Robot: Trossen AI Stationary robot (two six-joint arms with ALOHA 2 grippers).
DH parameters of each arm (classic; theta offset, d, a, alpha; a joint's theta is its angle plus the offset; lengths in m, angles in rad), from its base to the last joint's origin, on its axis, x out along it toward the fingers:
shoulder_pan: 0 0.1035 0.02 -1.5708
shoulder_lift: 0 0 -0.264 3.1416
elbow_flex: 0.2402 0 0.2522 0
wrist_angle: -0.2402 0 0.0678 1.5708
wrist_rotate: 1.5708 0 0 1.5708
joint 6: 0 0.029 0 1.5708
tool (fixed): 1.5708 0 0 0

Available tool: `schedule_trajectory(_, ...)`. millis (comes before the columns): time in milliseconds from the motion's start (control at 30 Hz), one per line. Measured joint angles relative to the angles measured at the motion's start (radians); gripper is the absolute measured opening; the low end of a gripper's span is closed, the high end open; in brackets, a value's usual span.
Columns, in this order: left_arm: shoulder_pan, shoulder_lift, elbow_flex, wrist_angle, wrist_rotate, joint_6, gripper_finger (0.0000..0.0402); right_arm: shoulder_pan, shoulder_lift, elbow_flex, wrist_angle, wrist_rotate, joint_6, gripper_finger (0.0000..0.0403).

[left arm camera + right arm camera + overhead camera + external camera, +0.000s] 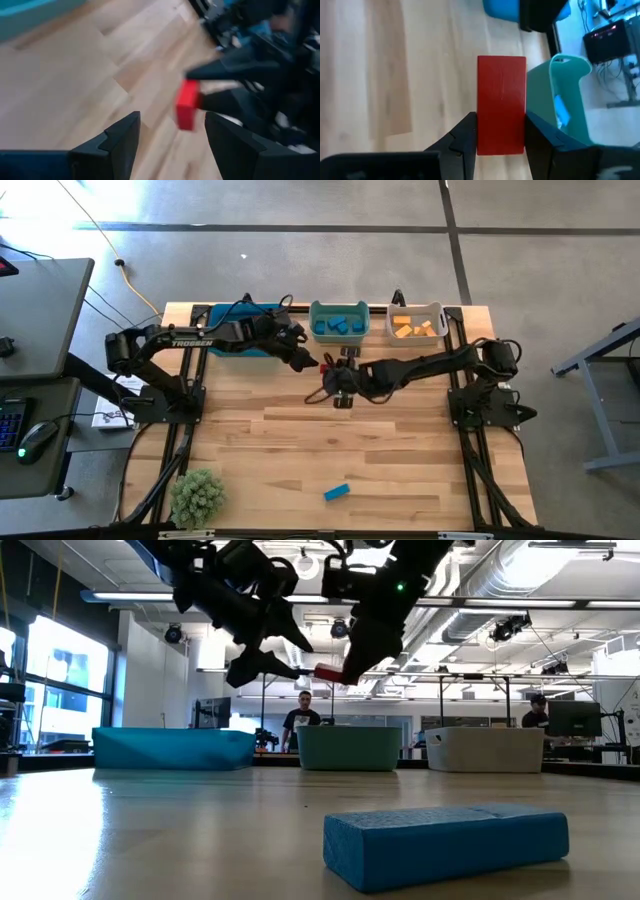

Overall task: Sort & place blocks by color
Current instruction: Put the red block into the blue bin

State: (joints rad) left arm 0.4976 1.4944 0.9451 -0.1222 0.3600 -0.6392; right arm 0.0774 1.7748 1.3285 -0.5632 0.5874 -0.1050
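A red block [501, 100] hangs above the table's middle, with my right gripper [501, 137] shut on it. In the high view the block [324, 367] lies between my right gripper [331, 372] and my left gripper [306, 361]. My left gripper [172, 137] stands open, and the red block [188, 105] is just ahead of its fingertips, untouched. Both grippers hover high in the low view, left [272, 652] and right [338, 668]. A blue block [337, 492] lies flat on the table near the front edge, close up in the low view [445, 845]. My right gripper pinches the red block's two long sides [485, 135] between its two fingers, near one end. The fingers slant down from the table's right side and lie along the block, which sticks out past the fingertips [466, 131]. The block is lifted clear of the table.
Three bins stand along the far edge: a blue bin [232, 340] partly under my left arm, a teal bin [340, 308] with blue blocks, and a white bin [415, 310] with orange blocks. A green plant [197, 496] sits at the near left corner.
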Motion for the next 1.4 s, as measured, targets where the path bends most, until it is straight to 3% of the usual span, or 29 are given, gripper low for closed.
schedule_trajectory(133, 0.023, 0.000, 0.000, 0.000, 0.090, -0.007, 0.0213, -0.046, 0.000, 0.000, 0.040, -0.047, -0.129, 0.0105)
schedule_trajectory(400, 0.054, 0.000, 0.000, 0.000, 0.101, -0.039, 0.0213, -0.085, -0.001, 0.000, 0.149, -0.078, -0.343, 0.0105)
schedule_trajectory(900, 0.071, 0.000, 0.000, 0.002, 0.066, -0.039, 0.0209, -0.127, -0.002, 0.000, 0.256, -0.099, -0.349, 0.0105)
schedule_trajectory(1100, 0.074, 0.000, 0.000, 0.023, 0.067, -0.030, 0.0162, -0.130, -0.002, 0.000, 0.286, -0.106, -0.350, 0.0105)
schedule_trajectory(1400, 0.072, -0.001, 0.000, 0.029, 0.085, 0.040, 0.0042, -0.130, -0.001, 0.000, 0.288, -0.094, -0.359, 0.0108)
